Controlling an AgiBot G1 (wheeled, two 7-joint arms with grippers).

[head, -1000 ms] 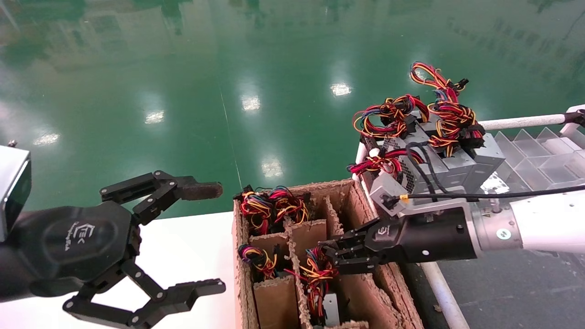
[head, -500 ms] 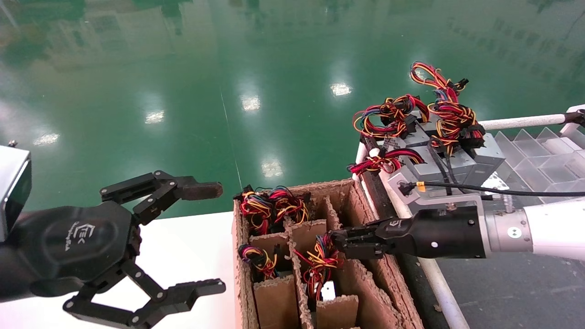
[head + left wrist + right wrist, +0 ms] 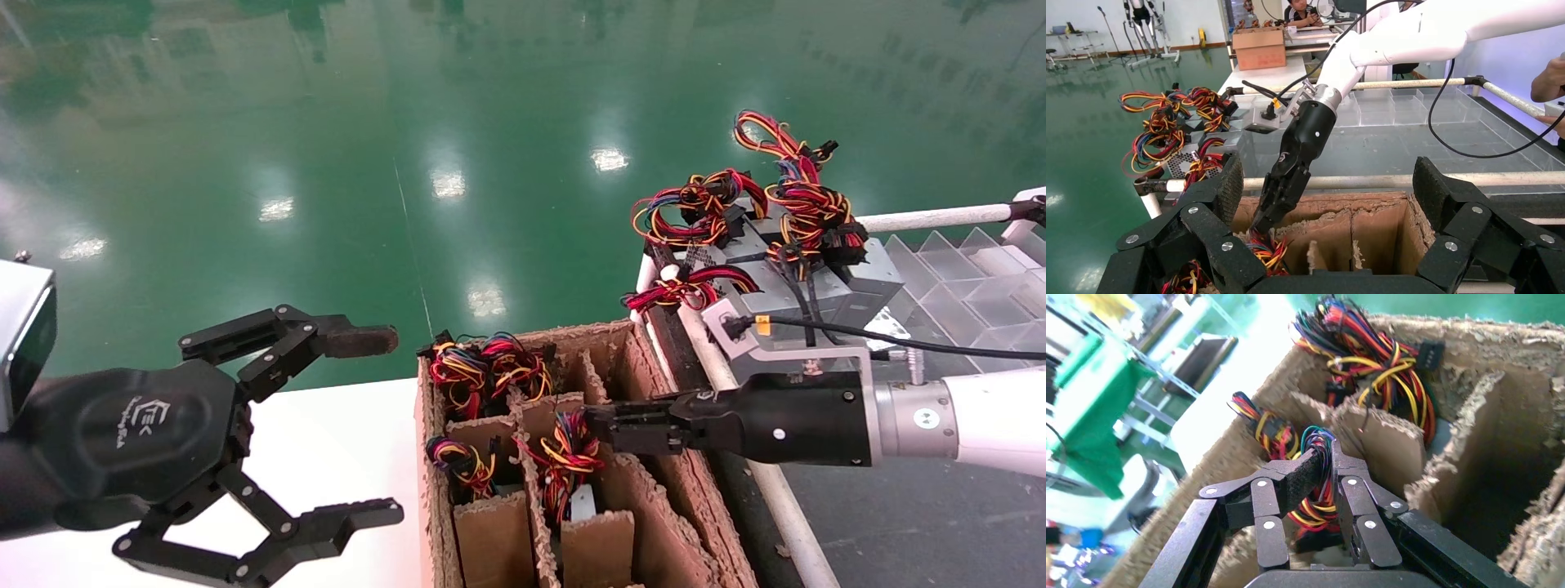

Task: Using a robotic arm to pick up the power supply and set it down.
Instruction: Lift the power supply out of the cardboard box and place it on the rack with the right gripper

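On your left, the left pincer (image 3: 359,425) is hovering over the white desk (image 3: 327,457) with its fingers spread wide apart, holding nothing. Just to its right, the cardboard box (image 3: 425,457) with its cardboard dividers (image 3: 494,535) is standing at the desk's right edge, with wire bundles showing in several of its cells. In the middle cell, the power supply (image 3: 582,502) is sitting low between the dividers, mostly hidden, with only a pale bit of its body and its wire bundle (image 3: 564,453) showing above the cardboard. Your right arm (image 3: 981,420) is reaching in from the right, and the right pincer (image 3: 609,425) is clamping together on that wire bundle, as the right wrist view shows, the coloured wires (image 3: 1321,478) pinched between its two fingers (image 3: 1297,478). Farther right and beyond the box, more grey power supplies (image 3: 784,278) with tangled wires are lying in a heap on a railed rack (image 3: 923,219).
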